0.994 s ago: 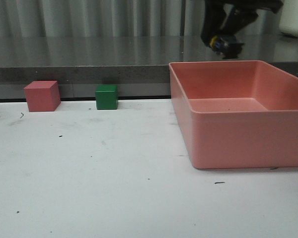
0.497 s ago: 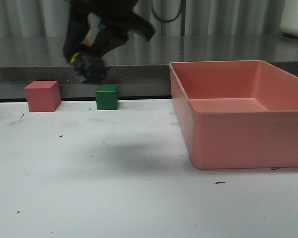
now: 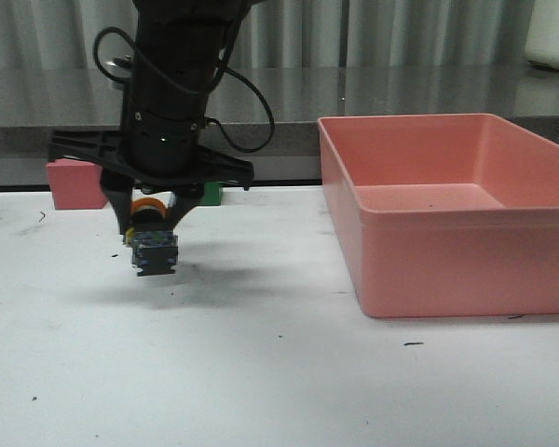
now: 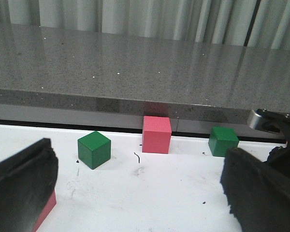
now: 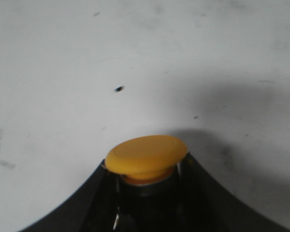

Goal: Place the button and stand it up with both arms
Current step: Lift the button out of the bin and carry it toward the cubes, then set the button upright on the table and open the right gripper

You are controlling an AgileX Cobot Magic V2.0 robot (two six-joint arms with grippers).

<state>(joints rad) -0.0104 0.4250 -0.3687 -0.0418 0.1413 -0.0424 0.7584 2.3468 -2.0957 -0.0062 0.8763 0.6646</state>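
Observation:
My right gripper (image 3: 154, 233) is shut on the button (image 3: 156, 253) and holds it at the left middle of the white table (image 3: 279, 372). The grey-blue base points down, low over the table; I cannot tell whether it touches. In the right wrist view the yellow cap (image 5: 146, 154) sticks out between the black fingers (image 5: 208, 193) of the right gripper (image 5: 147, 169). My left gripper (image 4: 135, 188) is open and empty, well above the table and out of the front view. It faces the cubes, with the right arm (image 4: 280, 130) at its side.
A pink bin (image 3: 466, 214) stands on the right. A pink cube (image 3: 70, 182) and a green cube (image 3: 211, 194) sit at the back edge, partly behind the right arm. The left wrist view shows the pink cube (image 4: 156, 134) between two green cubes (image 4: 94, 149) (image 4: 223, 140).
The right arm has carried the button from high above the bin at the right, across to the left, and down close to the table.

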